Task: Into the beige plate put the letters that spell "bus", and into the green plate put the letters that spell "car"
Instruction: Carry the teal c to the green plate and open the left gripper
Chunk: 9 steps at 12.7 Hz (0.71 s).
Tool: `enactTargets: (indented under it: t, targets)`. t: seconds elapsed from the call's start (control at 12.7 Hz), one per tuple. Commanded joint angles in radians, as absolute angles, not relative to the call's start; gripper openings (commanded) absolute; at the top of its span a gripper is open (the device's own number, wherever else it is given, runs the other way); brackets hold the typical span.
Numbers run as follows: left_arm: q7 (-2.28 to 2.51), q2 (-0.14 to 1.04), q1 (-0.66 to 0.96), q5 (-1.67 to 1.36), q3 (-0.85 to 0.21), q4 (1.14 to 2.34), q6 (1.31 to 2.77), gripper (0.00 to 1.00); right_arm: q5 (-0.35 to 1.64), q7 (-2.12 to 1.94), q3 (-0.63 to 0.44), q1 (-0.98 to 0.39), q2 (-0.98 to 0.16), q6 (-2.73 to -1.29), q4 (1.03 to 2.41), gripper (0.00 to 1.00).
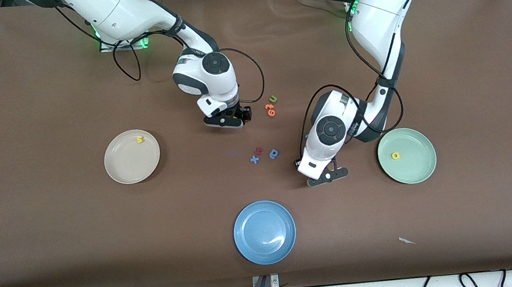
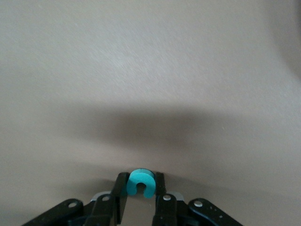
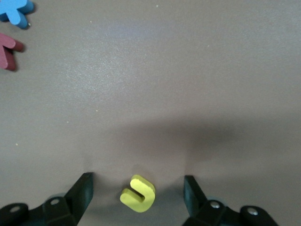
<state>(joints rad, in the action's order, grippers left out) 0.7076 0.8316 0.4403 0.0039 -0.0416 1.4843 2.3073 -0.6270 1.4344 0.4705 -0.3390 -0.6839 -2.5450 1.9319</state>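
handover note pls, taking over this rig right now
Left gripper: shut on the teal c, low over the table beside the green plate.
Right gripper: open, straddling the yellow u on the table.
Done: yellow s in the beige plate; yellow a in the green plate.
Left: c, u, then the blue x and the other loose blue, red, orange and green letters.

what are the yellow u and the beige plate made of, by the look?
Yellow u, lying between the right gripper's open fingers: likely foam, with thick flat-cut edges, a matte face and no shine. Beige plate: smooth, with a faint sheen and a moulded rim, probably plastic; glazed ceramic can't be ruled out.
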Motion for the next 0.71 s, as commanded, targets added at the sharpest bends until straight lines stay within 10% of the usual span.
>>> enactTargets:
  t: [0.0,0.63]
  targets:
    - [0.629,0.812,0.391,0.020,-0.043,1.413,2.153,0.10,-0.652,1.460,0.465,-0.348,-0.696,-2.554,1.924,0.65]
    - [0.027,0.724,0.165,0.044,-0.035,1.431,1.867,0.10,-0.653,1.460,0.465,-0.348,-0.695,-2.554,1.927,0.19]
